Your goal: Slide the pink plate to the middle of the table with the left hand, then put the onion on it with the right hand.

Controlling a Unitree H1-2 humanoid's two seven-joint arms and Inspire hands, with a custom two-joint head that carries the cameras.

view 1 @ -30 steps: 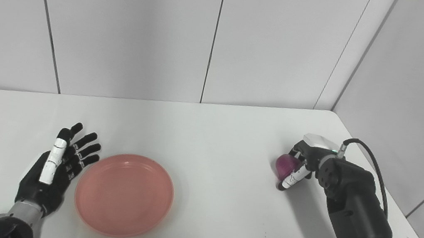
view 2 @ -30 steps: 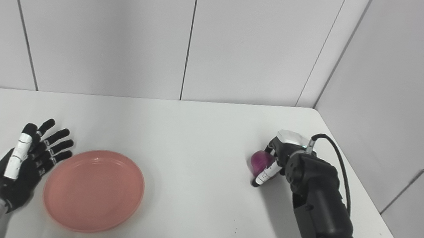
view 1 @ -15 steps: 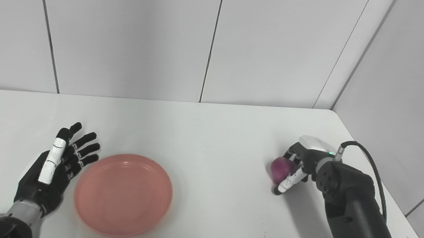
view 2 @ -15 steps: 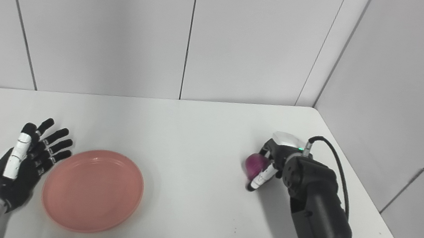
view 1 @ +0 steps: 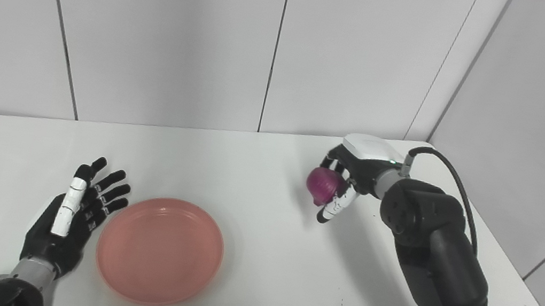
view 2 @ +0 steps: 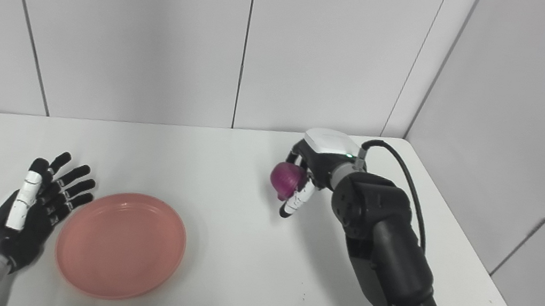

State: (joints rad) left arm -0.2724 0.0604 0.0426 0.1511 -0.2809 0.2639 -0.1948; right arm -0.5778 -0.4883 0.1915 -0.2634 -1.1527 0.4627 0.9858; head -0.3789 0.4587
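The pink plate (view 1: 159, 250) lies flat on the white table (view 1: 267, 184), left of centre and near the front. My left hand (view 1: 77, 213) rests open just left of the plate's rim, fingers spread and pointing away, not touching it as far as I can see. The purple onion (view 1: 322, 184) is up off the table at the right, held in my right hand (view 1: 347, 177), which is shut on it. The onion hangs well right of the plate and farther back. In the right eye view the onion (view 2: 287, 178) shows clear of the tabletop.
Grey wall panels close off the back and the right side. The table's right edge (view 1: 517, 287) runs close beside my right arm. A black cable (view 1: 451, 166) loops from the right wrist.
My right hand has lifted the onion off the table and carried it left and upward, toward the middle. The left hand and plate have stayed in place.
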